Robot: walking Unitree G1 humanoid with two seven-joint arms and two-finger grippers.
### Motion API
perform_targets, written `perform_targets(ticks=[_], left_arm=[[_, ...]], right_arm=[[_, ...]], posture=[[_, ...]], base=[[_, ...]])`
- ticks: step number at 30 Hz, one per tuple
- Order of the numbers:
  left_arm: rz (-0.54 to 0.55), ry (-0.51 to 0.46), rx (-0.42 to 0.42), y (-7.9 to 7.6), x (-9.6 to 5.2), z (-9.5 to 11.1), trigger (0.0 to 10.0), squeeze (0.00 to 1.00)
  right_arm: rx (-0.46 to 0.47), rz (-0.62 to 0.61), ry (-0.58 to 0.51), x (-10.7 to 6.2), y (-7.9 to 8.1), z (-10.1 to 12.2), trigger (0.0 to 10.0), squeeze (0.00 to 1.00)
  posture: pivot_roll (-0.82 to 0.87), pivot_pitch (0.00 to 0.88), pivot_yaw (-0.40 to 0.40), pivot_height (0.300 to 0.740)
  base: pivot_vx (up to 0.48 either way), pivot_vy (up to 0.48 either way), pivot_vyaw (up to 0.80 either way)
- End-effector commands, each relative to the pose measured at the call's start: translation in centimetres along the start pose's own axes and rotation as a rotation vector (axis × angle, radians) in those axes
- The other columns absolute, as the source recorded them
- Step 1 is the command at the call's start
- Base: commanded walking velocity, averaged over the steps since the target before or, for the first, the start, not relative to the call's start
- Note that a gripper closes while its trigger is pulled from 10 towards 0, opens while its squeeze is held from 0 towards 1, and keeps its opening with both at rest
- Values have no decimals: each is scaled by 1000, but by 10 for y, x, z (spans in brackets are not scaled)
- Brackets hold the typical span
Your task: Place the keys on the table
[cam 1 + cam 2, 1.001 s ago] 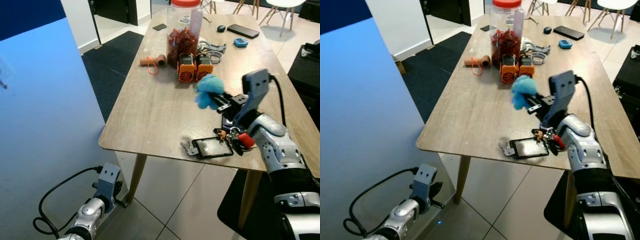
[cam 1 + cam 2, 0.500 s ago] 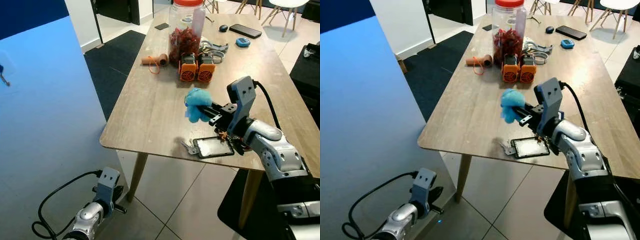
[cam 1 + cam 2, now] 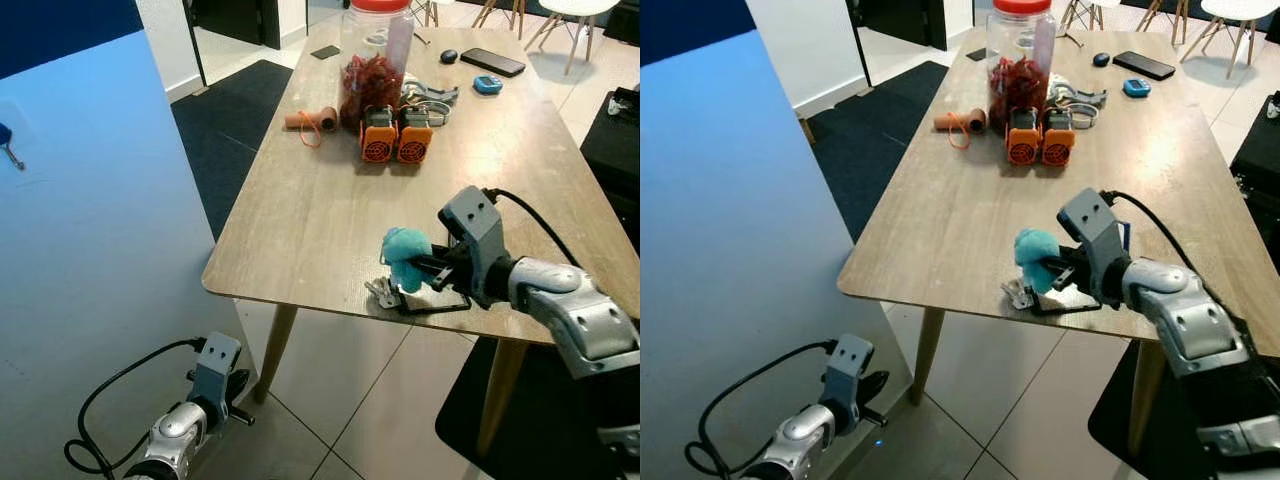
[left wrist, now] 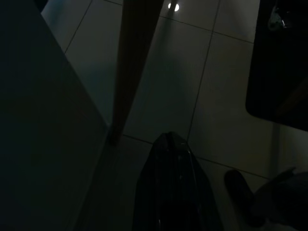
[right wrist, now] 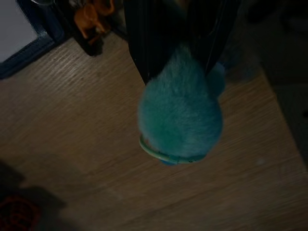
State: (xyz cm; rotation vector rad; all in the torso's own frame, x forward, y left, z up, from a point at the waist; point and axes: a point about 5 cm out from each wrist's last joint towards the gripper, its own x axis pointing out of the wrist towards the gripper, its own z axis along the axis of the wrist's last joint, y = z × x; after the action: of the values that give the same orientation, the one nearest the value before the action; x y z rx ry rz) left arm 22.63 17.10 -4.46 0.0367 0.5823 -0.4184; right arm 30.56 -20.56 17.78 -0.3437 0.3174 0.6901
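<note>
My right gripper (image 3: 418,268) is shut on a fluffy blue pom-pom keychain (image 3: 404,256), low over the wooden table (image 3: 310,200) near its front edge. In the right wrist view the pom-pom (image 5: 180,120) hangs between the black fingers (image 5: 149,43), just above the wood. Right below it lie metal keys (image 3: 1017,293) and a black-framed card holder (image 3: 1072,299), partly hidden by the pom-pom and my arm. My left gripper (image 3: 217,372) hangs idle near the floor, its fingers (image 4: 169,183) pressed together.
A big jar with a red lid (image 3: 372,60), two orange gadgets (image 3: 395,137), an orange roll (image 3: 308,122) and a black phone (image 3: 490,62) stand at the table's far end. A blue panel (image 3: 90,250) rises at the left. A table leg (image 3: 272,350) meets tiled floor.
My right gripper has come down and toward the table's front edge with the blue pom-pom, from well above the table to just over the keys and card holder. The left arm stays put.
</note>
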Motion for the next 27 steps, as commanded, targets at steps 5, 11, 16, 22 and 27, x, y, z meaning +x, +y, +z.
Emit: perform_targets(ticks=[5,11,16,22,27], left_arm=[[3,23,2,4,-3,-4,10000,0],[-3,23,-2,2,-2,-3,10000,0],[-5,23,-3,1,-1,-3,10000,0],[-3,22,-5,1,-1,-2,10000,0],[-1,22,-5,1,0,-2,10000,0]], right_arm=[[1,15,48,-6,1,-4,10000,0],[6,-7,83,-15,-3,-8,10000,47],[15,-26,102,-19,-5,-11,10000,110],[33,-98,114,-23,-15,-14,10000,741],[34,-143,127,-26,-21,-15,10000,1000]], posture=[[43,45,45,740],[41,45,47,740],[40,45,50,740],[39,47,54,740],[38,47,56,740]], base=[[0,0,0],[0,0,0],[0,0,0],[0,0,0],[0,0,0]])
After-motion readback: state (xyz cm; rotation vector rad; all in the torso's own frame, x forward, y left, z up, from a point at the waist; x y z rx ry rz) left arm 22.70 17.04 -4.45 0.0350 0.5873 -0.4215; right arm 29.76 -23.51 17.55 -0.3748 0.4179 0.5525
